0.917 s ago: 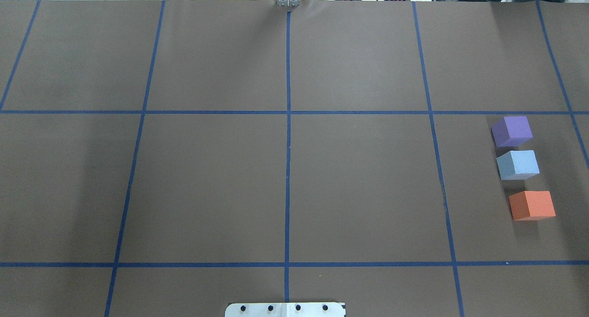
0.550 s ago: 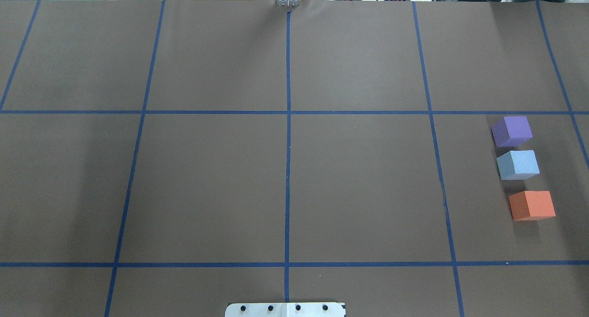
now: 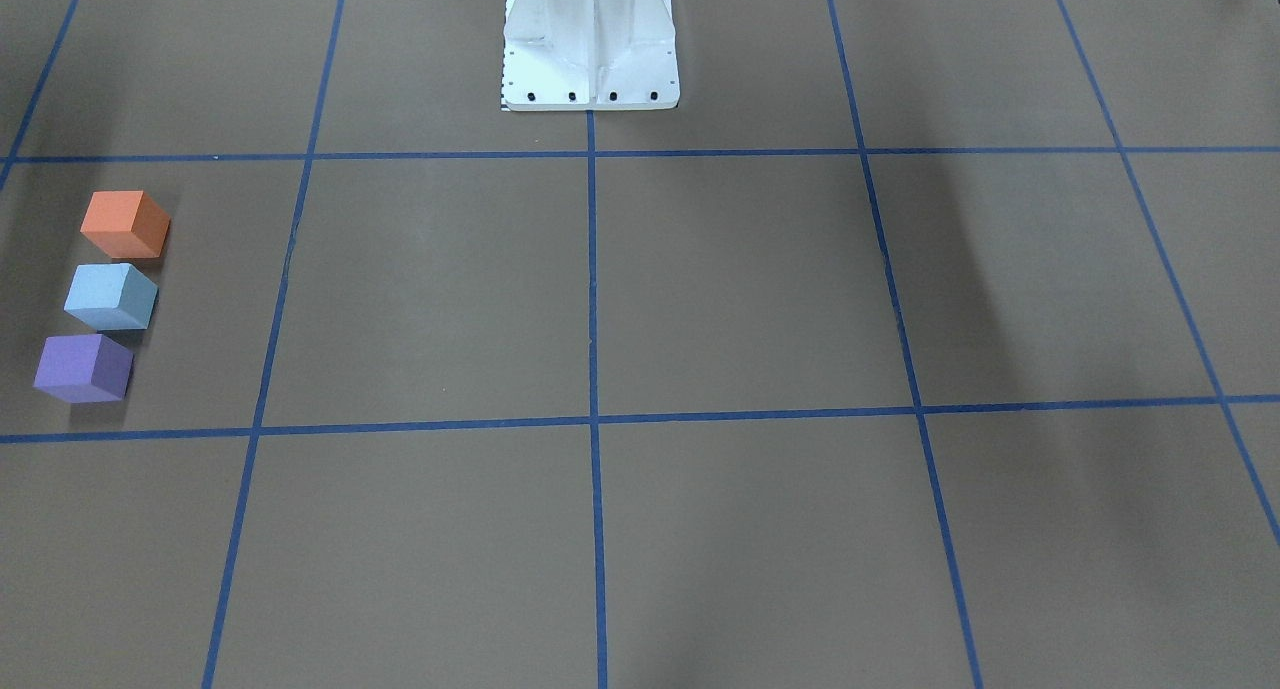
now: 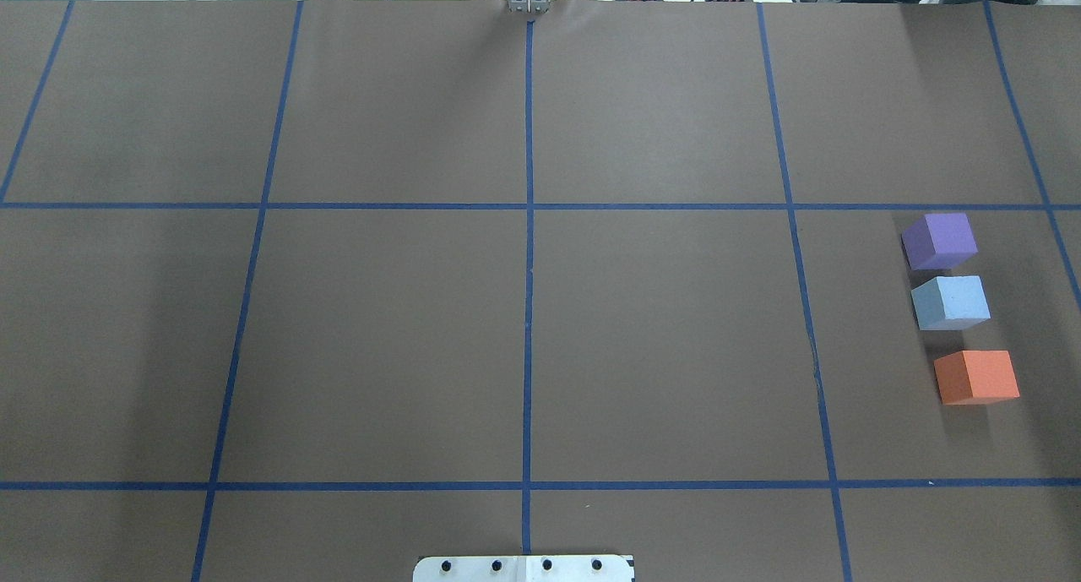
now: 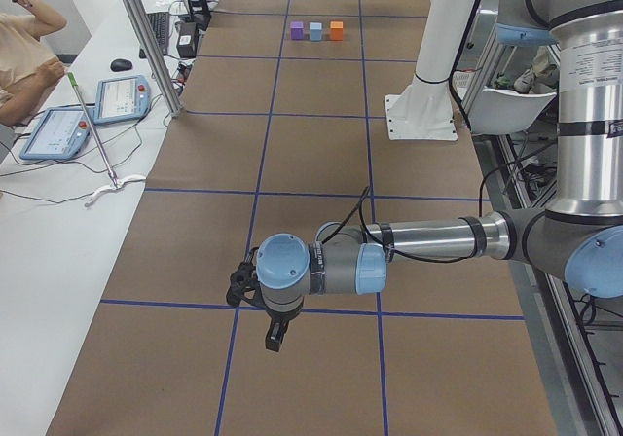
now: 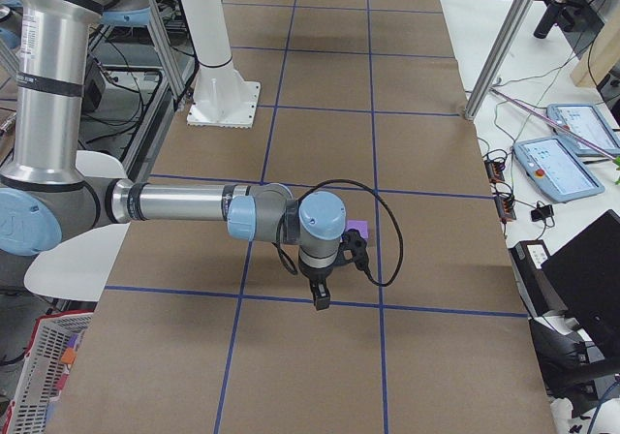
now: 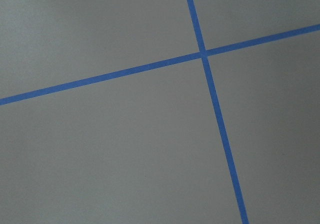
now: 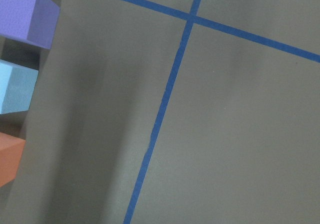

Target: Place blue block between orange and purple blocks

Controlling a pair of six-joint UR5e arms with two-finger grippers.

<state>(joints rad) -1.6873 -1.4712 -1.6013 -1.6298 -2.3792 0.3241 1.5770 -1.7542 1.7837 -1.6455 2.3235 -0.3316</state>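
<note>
The blue block [image 4: 950,301] stands on the brown table at the right, in a row between the purple block [image 4: 939,240] and the orange block [image 4: 976,377]. It is close to the purple one, with a small gap to the orange one. The front view shows the same row: orange [image 3: 125,224], blue [image 3: 110,296], purple [image 3: 84,367]. The right wrist view shows their edges at its left. My left gripper [image 5: 273,337] and right gripper [image 6: 320,296] show only in the side views, pointing down above the table; I cannot tell whether they are open or shut.
The white robot base [image 3: 590,44] stands at the middle of the near edge. Blue tape lines [image 4: 528,227] divide the brown table into squares. An operator [image 5: 24,56] and tablets [image 6: 562,158] are at a side desk beyond the table.
</note>
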